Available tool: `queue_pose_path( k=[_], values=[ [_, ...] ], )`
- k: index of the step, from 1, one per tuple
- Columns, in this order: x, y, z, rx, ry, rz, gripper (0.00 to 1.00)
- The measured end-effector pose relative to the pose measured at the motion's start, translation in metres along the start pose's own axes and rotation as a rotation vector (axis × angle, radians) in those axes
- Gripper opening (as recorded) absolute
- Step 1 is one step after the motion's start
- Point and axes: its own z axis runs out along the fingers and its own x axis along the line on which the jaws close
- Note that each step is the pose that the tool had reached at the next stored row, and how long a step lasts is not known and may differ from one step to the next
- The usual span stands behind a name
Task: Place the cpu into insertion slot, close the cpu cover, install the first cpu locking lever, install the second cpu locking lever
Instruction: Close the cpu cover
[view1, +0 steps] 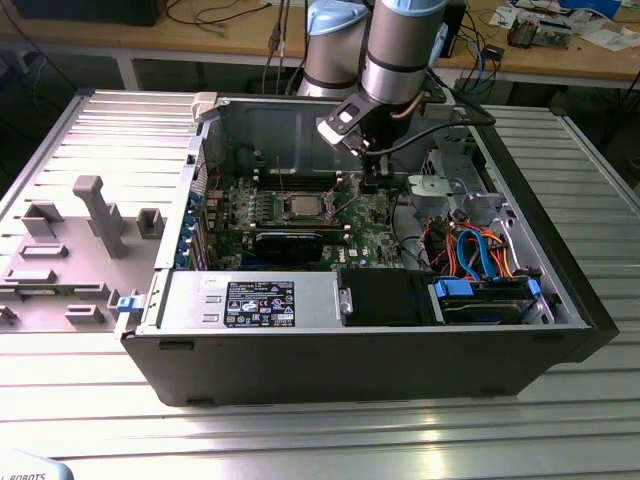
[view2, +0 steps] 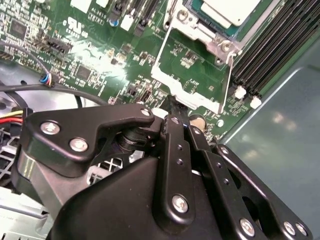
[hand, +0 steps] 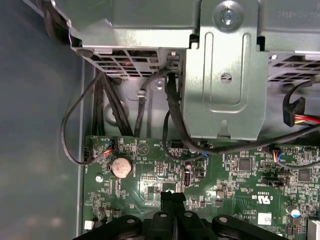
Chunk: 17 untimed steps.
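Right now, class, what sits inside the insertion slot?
The cpu sits in the insertion slot, silver-grey top showing. The cpu cover stands swung open beside it. Whatever lies beneath the chip is hidden.

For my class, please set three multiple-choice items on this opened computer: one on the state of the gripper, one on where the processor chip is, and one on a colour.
1. The gripper has its fingers:
A. spread wide
B. pressed together
C. half open

2. The chip is:
A. seated in the socket
B. held in the gripper
C. on the floor

3. The circuit board is:
A. red
B. white
C. green

Answers:
1 B: in the first wrist view the two fingers meet with only a thin line between them.
2 A: in the exterior view the chip's grey top lies framed by the socket, apart from the gripper.
3 C: both wrist views show a green board.
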Motion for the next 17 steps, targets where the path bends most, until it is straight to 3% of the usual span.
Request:
queue_pose_path(
  k=[13, 17],
  values=[
    [0.0008, -0.0174, -0.0049, 0.0, -0.0001, 0.0, 0.11],
    [0.0009, -0.0185, -0.0049, 0.0, 0.0, 0.0, 0.11]
  ],
)
